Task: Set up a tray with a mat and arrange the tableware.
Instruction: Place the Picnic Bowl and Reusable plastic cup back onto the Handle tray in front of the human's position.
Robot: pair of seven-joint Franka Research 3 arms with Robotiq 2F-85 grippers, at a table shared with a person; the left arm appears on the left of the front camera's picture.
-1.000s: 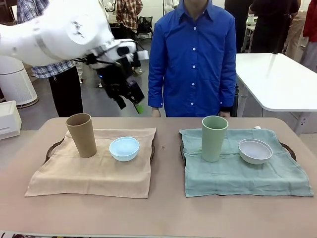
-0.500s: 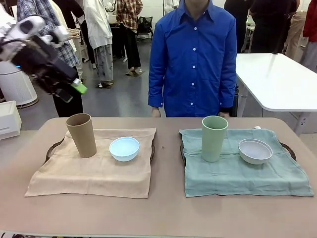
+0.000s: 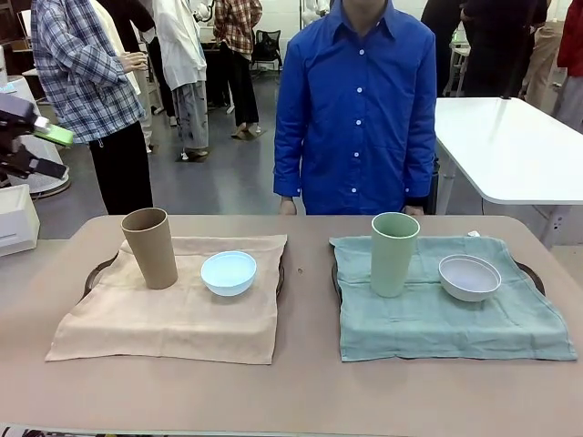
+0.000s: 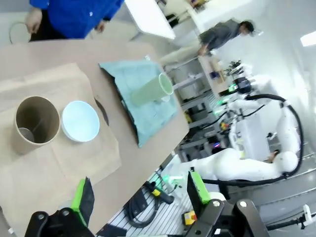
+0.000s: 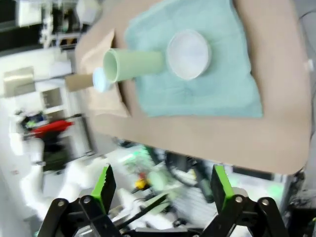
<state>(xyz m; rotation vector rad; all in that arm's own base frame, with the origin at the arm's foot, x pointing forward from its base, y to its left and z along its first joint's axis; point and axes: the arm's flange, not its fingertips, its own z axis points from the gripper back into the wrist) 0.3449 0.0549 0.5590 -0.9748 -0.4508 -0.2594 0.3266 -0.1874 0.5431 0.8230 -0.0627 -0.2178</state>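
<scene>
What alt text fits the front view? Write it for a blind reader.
Two mats lie on a table: a tan mat holding a tan cup and blue bowl, a green mat holding a green cup and white bowl. A person stands behind.

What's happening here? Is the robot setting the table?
It looks set already. On the tan mat stand a tan cup and a light blue bowl; on the green mat stand a pale green cup and a white bowl. Nothing is being held. The left gripper is open, off past the table's left edge, and the right gripper is open, high above it. A person in a blue shirt stands at the far side.
</scene>
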